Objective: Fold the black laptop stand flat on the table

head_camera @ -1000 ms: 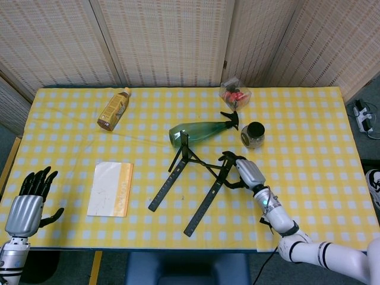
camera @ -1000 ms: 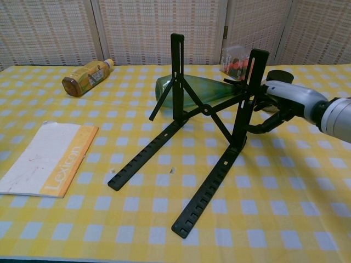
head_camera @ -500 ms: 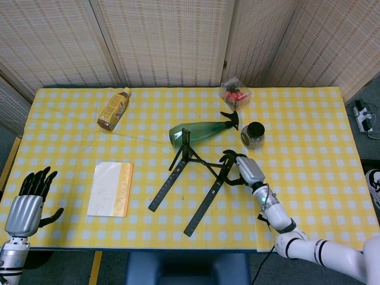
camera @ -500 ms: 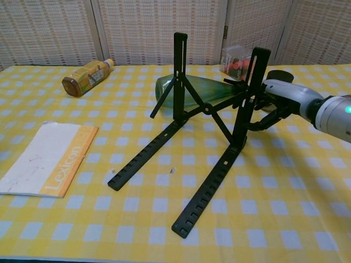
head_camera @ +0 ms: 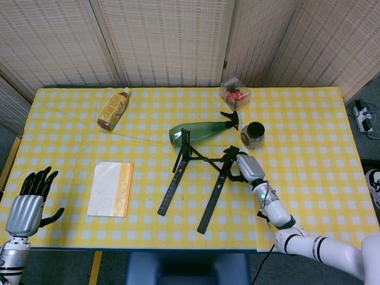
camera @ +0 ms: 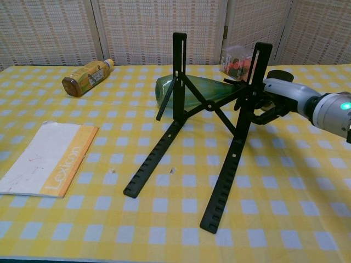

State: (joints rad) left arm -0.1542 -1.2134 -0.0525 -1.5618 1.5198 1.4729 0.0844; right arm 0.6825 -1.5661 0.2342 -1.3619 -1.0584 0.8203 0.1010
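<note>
tabletop (head_camera: 309,196): yellow checked cloth
on it: laptop stand (head_camera: 196,178), booklet (head_camera: 110,189), tea bottle (head_camera: 113,109), green spray bottle (head_camera: 202,130), jar (head_camera: 253,134)

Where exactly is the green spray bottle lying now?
In the head view the green spray bottle lies on its side at the table's middle, just behind the black laptop stand, its black nozzle pointing toward the dark-lidded jar on the right.

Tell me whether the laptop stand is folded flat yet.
Not yet: the laptop stand is spread, uprights raised above its base rails; the right hand grips one upright.
</note>
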